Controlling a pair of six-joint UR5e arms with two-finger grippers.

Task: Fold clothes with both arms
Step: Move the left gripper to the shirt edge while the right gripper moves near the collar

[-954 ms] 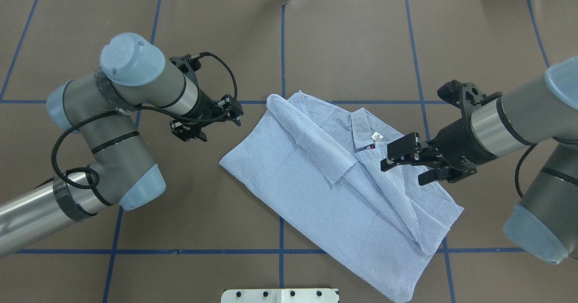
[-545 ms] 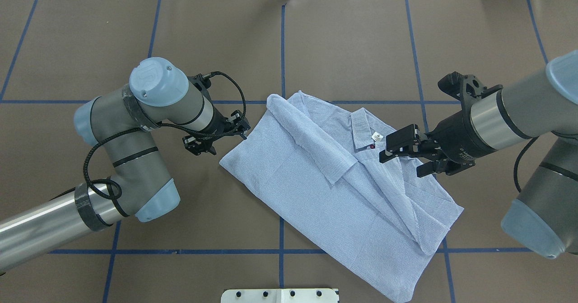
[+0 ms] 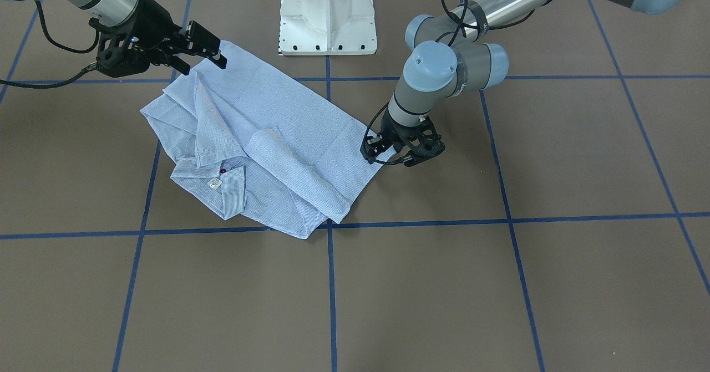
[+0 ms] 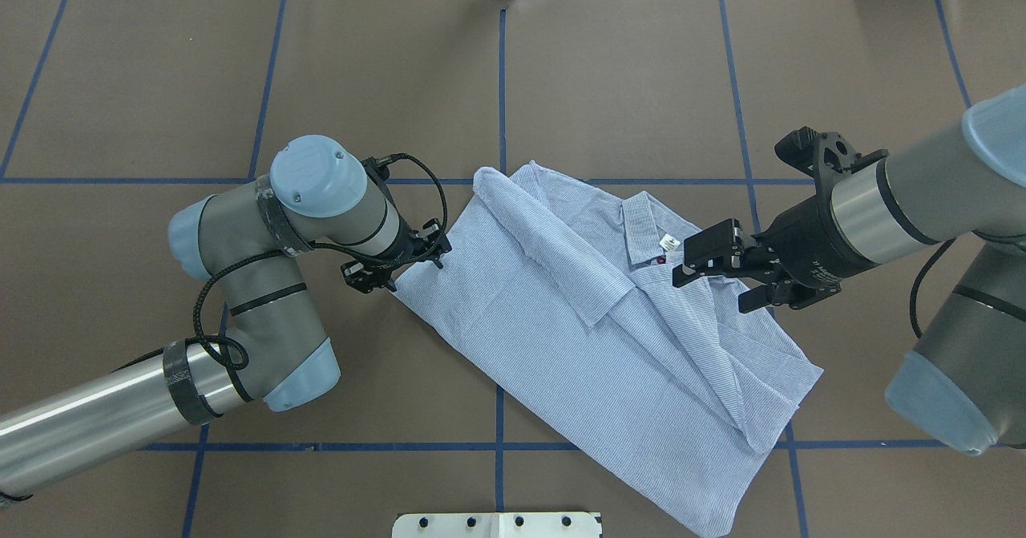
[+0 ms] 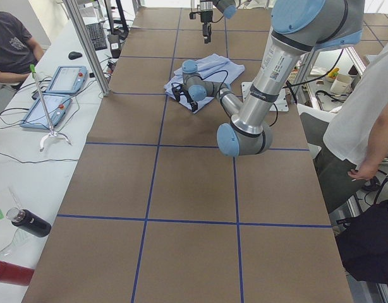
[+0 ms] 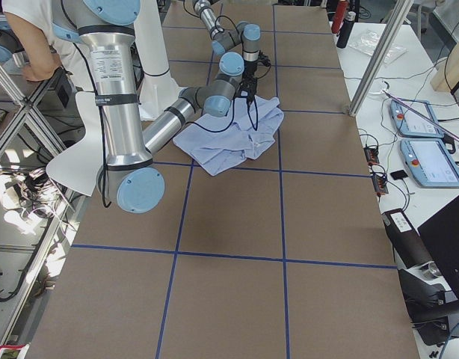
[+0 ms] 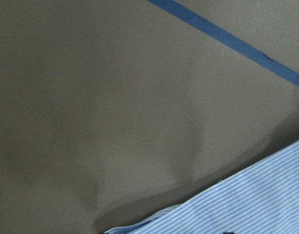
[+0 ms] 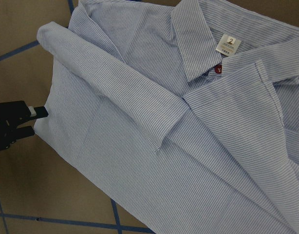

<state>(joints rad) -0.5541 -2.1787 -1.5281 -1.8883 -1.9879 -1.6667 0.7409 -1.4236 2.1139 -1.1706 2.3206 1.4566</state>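
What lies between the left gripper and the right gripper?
Only the shirt, as the overhead view shows: its folded sleeve and collar lie on the stretch from the left gripper to the right gripper.

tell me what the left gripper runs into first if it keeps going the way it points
The shirt. The left gripper points at its side edge, with the fingertips about at the cloth; whether they touch it is unclear.
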